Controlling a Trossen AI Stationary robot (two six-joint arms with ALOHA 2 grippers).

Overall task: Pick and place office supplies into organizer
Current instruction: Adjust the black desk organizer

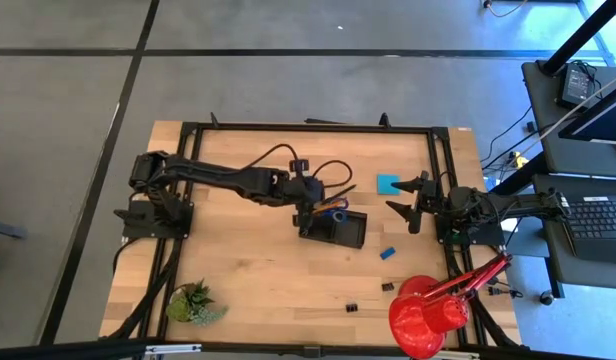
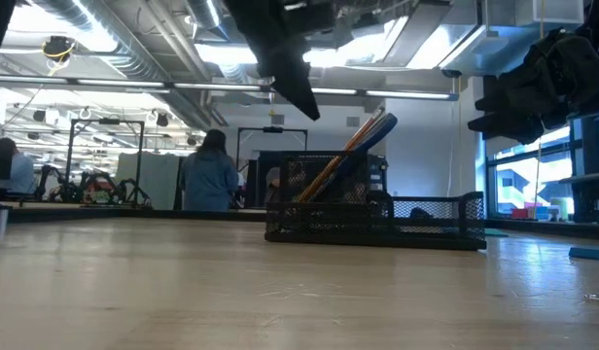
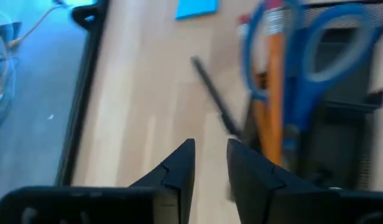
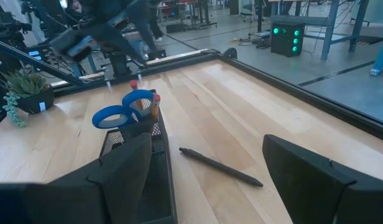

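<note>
while the wooden table [image 1: 248, 260] has pale planks and a black frame round its edge, most of the job looks part done, judging by how things lie: the organizer [image 1: 340, 228], a low black mesh tray near the middle, already holds the blue-handled scissors [image 3: 309, 62] and orange pencils [image 3: 273, 93], standing tilted in its tall end compartment with loop handles and eraser tips poking up. left on the wood are the black pen [image 4: 220, 166], a slim matte stick lying just beside the organizer, the square blue note pad [image 1: 388, 184] flat toward the far edge, the tiny blue eraser [image 1: 387, 253] near the organizer on the right arm's side, and two small black binder clips [image 1: 387, 287] closer to the near edge. so i judge roughly a third is placed and the smaller bits remain. the left gripper [image 3: 210, 163] hovers over the organizer's tall end, its dark wedge fingers close together with only a narrow gap and nothing between them. the right gripper [image 1: 416, 201] waits beyond the organizer by the table's right side, its broad fingers spread wide and empty. a glossy red desk lamp [image 1: 428, 310] with a rounded shade sits at the near right corner, and a small green plant [image 1: 193, 300] with spiky leaves sits at the near left.
</note>
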